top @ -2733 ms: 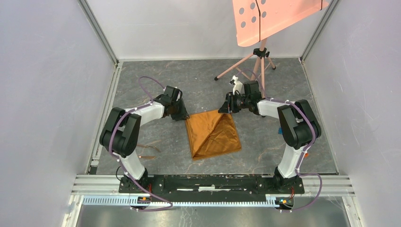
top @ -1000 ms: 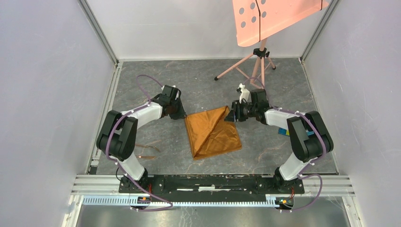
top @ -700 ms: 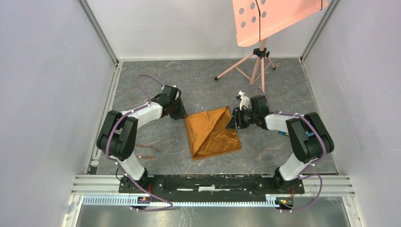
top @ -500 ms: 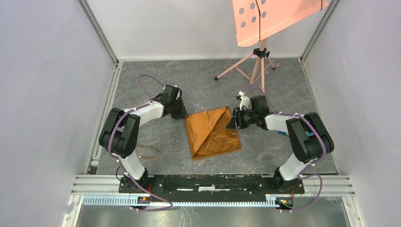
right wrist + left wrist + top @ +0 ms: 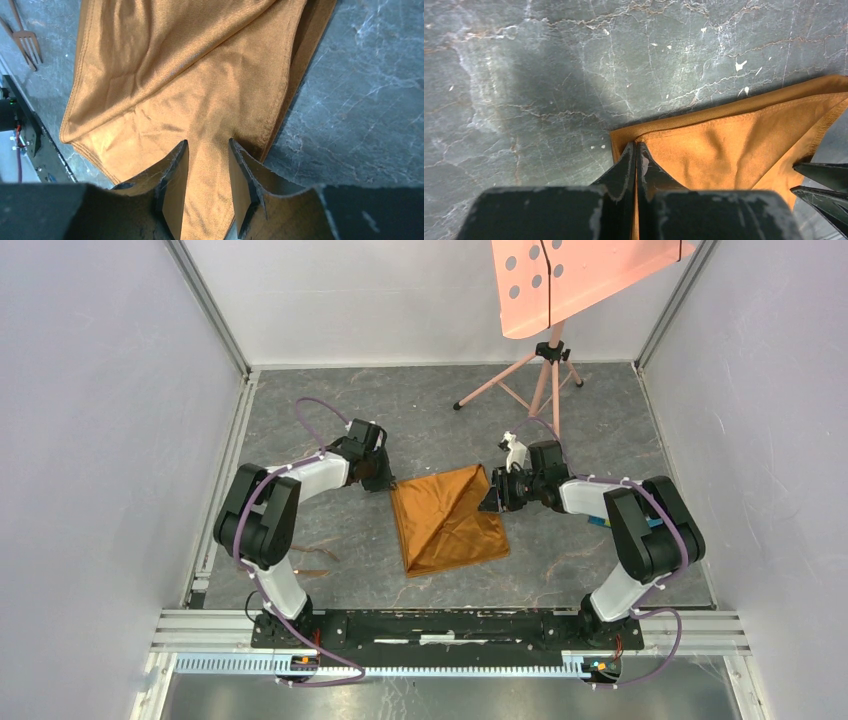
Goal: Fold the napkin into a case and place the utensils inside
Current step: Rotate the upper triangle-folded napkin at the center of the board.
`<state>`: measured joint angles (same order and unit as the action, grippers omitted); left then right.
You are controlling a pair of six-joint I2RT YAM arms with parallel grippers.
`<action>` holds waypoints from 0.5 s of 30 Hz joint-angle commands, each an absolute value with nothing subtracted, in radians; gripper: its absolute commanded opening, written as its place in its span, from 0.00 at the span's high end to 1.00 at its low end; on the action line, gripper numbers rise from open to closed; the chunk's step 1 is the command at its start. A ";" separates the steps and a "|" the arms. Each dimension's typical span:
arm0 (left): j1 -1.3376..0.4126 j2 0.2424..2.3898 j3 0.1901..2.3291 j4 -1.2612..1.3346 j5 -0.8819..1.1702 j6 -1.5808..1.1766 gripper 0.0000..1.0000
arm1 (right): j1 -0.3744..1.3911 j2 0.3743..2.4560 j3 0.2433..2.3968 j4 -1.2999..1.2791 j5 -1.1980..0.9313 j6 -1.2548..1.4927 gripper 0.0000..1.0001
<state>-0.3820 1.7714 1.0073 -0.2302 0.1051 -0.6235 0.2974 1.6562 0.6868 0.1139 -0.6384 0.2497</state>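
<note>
Utensils [image 5: 30,40], handles beyond the top edge

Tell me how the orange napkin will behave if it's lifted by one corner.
The napkin will likely hang limp: it lies in soft folds and wrinkles. Probably light, being thin cloth. Its sheen suggests the folded layers may slide apart; the left gripper seems shut on one corner only, the right gripper open over it.

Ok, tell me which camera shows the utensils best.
The right wrist view: a copper fork, tines clear, lies on the table beyond the napkin. The top external view shows the utensils only as thin slivers left of the napkin. The left wrist view shows none.
</note>
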 commanded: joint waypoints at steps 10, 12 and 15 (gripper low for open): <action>-0.386 1.674 0.950 -0.210 0.053 -0.607 0.98 | 0.328 1.684 0.836 0.003 -0.501 0.157 0.57; -0.385 1.669 0.944 -0.211 0.052 -0.605 0.98 | 0.372 1.633 0.866 -0.071 -0.452 0.153 0.54; -0.386 1.661 0.933 -0.210 0.049 -0.608 0.98 | 0.475 1.575 0.873 -0.101 -0.415 0.178 0.50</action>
<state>-0.3832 1.7164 0.9482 -0.2302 0.0784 -0.6235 0.3622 1.6787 0.8268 -0.0277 -0.4831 0.1822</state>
